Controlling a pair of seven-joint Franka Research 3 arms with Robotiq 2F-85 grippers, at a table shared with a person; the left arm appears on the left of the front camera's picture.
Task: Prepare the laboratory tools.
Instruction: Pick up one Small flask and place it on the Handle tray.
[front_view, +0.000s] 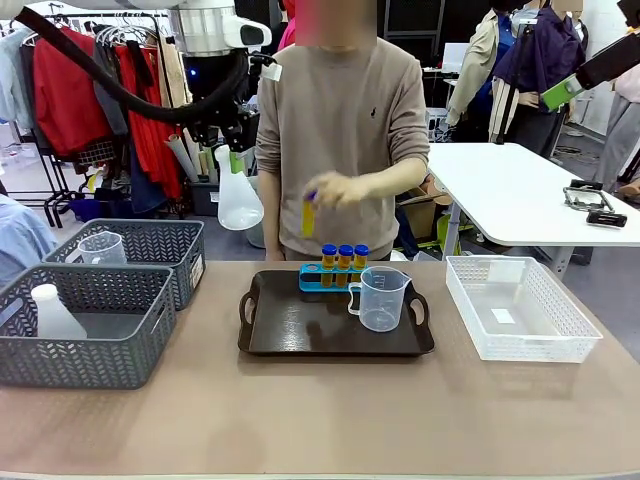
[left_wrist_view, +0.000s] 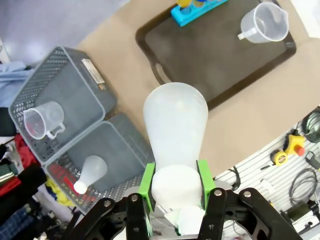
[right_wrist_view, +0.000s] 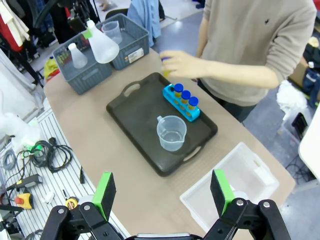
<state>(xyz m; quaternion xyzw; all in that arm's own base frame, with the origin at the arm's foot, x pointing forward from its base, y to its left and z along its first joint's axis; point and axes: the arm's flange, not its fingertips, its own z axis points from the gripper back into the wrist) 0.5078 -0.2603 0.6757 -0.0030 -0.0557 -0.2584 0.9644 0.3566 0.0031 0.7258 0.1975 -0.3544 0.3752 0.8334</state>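
- Your left gripper (left_wrist_view: 175, 186) is clamped on the neck of a translucent white conical flask (left_wrist_view: 175, 125); the green pads (left_wrist_view: 147, 186) press both sides of the neck and the wide base points away from the wrist camera. In the front view the held flask hangs in the air, up and to the left of the dark brown tray (front_view: 300, 335).
- On the tray's far edge you have the small blue rack (front_view: 318, 281) with three blue-capped yellow-orange tubes (front_view: 344, 258) standing upright in it.
- The person's hand (front_view: 340, 189) holds a fourth tube (front_view: 308, 216) in the air just above the rack's left end, not touching the rack.
- A clear measuring beaker (front_view: 381, 298) with a handle stands upright on the tray, just in front of the rack's right end.
- Your right gripper (right_wrist_view: 162, 191) hangs high far to the right of the tray with its jaws spread wide, holding and touching nothing.
- Left of the tray, two grey mesh baskets sit side by side on the bench (front_view: 320, 420): the nearer basket (front_view: 80, 330) holds a second white flask (front_view: 55, 312), the farther basket (front_view: 150, 250) holds a second clear beaker (front_view: 102, 248).
- Right of the tray you have a white mesh basket (front_view: 520, 310), apart from the tray.
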